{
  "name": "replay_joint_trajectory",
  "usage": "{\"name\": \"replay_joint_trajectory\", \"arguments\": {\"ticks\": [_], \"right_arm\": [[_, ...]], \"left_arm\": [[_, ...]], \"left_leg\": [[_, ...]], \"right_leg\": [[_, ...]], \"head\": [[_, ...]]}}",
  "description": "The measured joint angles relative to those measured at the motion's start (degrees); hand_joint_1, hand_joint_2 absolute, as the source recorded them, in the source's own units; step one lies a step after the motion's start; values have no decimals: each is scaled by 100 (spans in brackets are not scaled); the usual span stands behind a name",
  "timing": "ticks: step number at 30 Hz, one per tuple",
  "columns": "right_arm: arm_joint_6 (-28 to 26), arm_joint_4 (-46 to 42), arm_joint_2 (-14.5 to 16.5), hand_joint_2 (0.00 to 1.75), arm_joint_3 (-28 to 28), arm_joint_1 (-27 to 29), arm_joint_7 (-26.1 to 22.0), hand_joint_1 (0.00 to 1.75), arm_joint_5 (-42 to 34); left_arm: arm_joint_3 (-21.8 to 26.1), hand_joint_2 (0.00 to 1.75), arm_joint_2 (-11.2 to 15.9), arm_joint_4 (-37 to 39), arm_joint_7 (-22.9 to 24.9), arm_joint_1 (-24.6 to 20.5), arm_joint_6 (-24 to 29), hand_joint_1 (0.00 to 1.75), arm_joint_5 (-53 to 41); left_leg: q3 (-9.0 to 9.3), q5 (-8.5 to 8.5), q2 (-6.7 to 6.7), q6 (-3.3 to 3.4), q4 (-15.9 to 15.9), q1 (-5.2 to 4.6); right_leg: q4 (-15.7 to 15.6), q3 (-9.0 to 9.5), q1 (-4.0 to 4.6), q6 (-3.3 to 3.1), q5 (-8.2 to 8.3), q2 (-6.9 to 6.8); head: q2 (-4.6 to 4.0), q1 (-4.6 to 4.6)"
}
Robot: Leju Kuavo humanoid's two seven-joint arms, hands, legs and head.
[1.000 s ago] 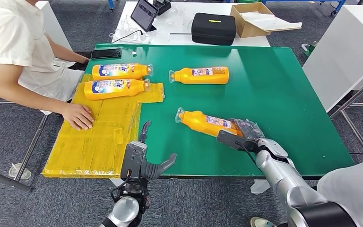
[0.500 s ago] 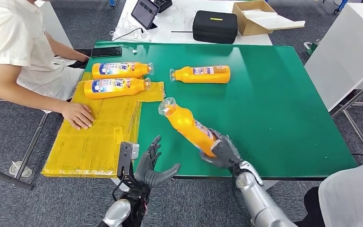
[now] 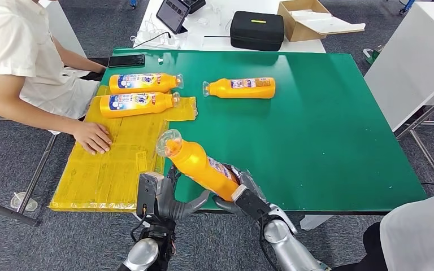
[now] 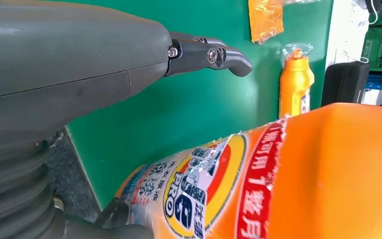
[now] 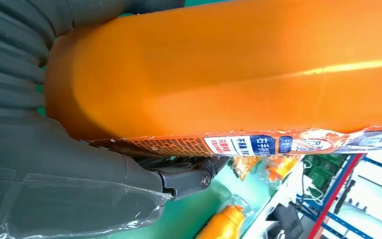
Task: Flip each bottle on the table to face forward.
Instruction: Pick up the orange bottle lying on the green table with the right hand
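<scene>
Up off the green table (image 3: 339, 130), the orange bottle (image 3: 202, 167) is gripped at its base by the right hand (image 3: 242, 195), cap tilted up-left; the fingers are mostly hidden behind it. Its torn label reads "PRO" beside large, readable Chinese characters. Just beside it, the left hand (image 3: 172, 199) hangs with fingers spread, holding nothing.

Glossy orange plastic on the lifted bottle (image 3: 203, 167), light sliding along its smooth side, and its printed label (image 4: 204, 184) looks like thin film, torn ragged at the edge. The right hand (image 3: 243, 195) gripping it is matt grey plastic under a clear crinkly wrap. The tabletop (image 3: 328, 118) is a smooth green sheet with a soft sheen. Beside it, the yellow mat (image 3: 113, 164) shines, wrinkled, like taped plastic.
</scene>
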Motion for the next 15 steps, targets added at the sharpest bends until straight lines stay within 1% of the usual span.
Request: {"name": "replay_joint_trajectory", "arguments": {"ticks": [2, 4, 8, 12, 15], "right_arm": [[8, -19, 1, 175, 50, -3, 1, 168, -24], [16, -14, 13, 175, 108, -22, 13, 170, -54], [-30, 147, 70, 175, 238, -132, 42, 171, -90], [-134, 434, 117, 175, 274, -285, -30, 175, -107], [-167, 605, 143, 175, 289, -378, -75, 175, -109]], "left_arm": [[1, 175, 0, -33, -144, 1, -38, 0, 7], [5, 175, 0, -134, -201, 2, -255, 0, 179], [14, 175, 1, -400, 61, 2, -964, 0, 771], [79, 175, 9, -561, 356, 20, -1704, 0, 1440], [138, 175, 37, -621, 465, 31, -1951, 0, 1655]], "left_leg": [[-1, 0, 0, 0, 0, 0], [-3, 0, 0, 0, 0, 0], [-5, 0, 0, 0, 0, 0], [-8, 1, -1, 0, 0, 0], [-8, 1, 1, 0, 0, 0]], "right_leg": [[0, 0, 0, 0, 0, 0], [0, -1, 0, 0, 0, 0], [0, -3, 0, 0, 0, 0], [1, -4, 0, 0, 1, 0], [0, -6, 0, 0, 1, 0]], "head": [[1, -1], [1, 1], [0, 0], [0, 2], [0, 2]]}}
